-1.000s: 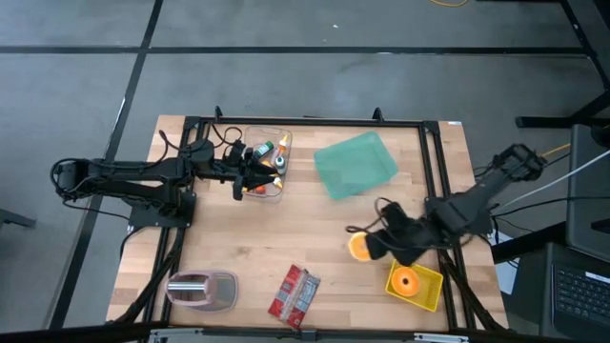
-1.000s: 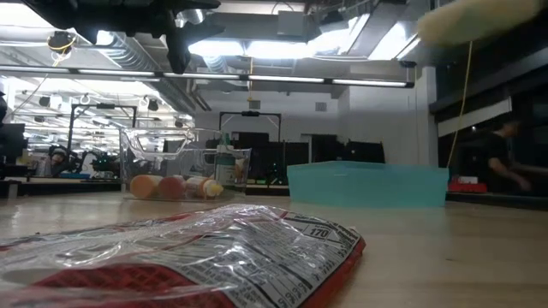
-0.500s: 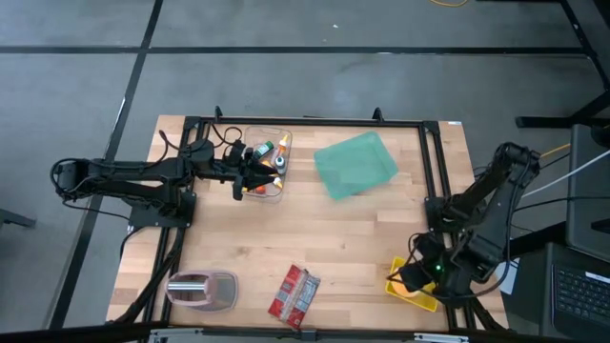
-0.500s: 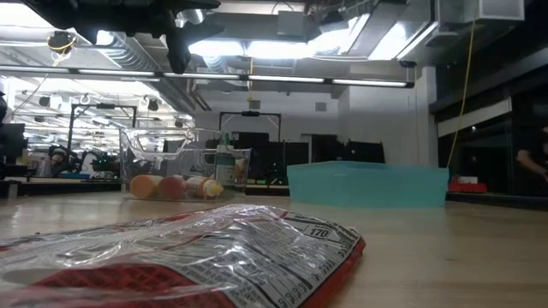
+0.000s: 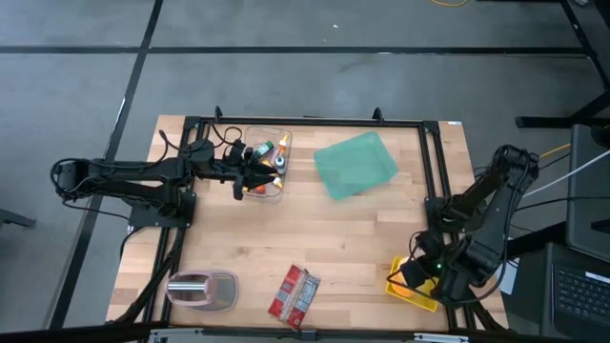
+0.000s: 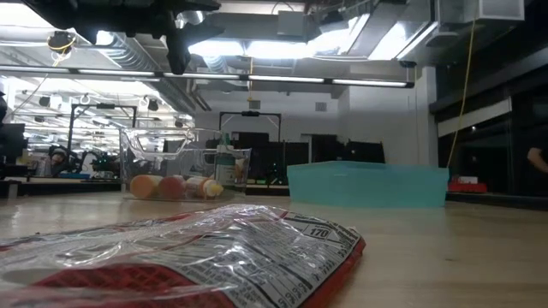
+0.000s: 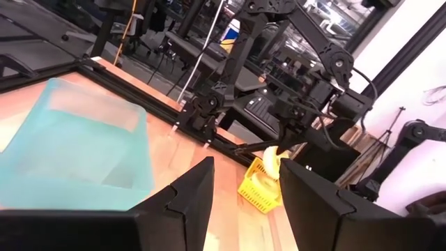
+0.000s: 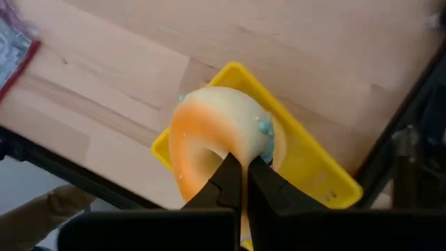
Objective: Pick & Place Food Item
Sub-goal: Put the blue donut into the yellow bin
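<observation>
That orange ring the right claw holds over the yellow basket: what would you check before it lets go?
1. Right gripper shut on the donut: ok.
2. Donut above the yellow basket: ok.
3. Donut touching the basket floor: no.
4. Basket fully on the table, near its corner: ok.
5. Left gripper far off, by the clear bin: ok.
6. Snack packet clear of the basket: ok.

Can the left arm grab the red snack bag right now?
Probably yes. The red snack bag lies alone on bare table, nothing over it. The left gripper hangs up by the clear bin, so it must swing across.
</observation>
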You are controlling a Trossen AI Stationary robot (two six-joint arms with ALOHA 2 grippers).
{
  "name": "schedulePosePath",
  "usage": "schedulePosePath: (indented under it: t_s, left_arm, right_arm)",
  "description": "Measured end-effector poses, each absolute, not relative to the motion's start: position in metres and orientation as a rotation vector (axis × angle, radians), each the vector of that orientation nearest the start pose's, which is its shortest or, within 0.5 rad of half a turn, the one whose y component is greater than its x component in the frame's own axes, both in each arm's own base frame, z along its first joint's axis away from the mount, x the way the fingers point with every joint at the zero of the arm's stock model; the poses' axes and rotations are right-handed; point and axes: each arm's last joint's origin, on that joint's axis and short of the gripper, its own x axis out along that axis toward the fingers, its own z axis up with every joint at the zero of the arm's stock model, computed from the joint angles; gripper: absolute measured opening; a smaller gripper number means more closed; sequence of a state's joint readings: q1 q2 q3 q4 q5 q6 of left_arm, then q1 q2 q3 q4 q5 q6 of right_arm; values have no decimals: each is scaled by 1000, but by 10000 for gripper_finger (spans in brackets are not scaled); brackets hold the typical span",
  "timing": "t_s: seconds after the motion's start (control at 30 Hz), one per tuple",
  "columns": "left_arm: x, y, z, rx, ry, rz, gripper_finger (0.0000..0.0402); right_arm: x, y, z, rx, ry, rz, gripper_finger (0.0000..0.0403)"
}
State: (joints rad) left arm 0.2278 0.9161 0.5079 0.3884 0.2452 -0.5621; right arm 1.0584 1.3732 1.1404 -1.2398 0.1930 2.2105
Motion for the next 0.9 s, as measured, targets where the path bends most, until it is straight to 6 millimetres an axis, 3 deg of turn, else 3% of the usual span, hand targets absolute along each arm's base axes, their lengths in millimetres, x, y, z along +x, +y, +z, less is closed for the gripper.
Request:
schedulePosePath:
  t_s: [0.37, 0.77, 0.9]
  left_arm:
    - [199, 44, 269, -568, 18, 19, 157]
    - [198, 48, 268, -577, 19, 17, 157]
    - [198, 48, 268, -582, 19, 17, 157]
  right_arm:
    - [126, 221, 247, 941, 1190, -780, 3]
    - [130, 229, 232, 896, 1194, -820, 3]
    - [130, 230, 228, 886, 1215, -849, 20]
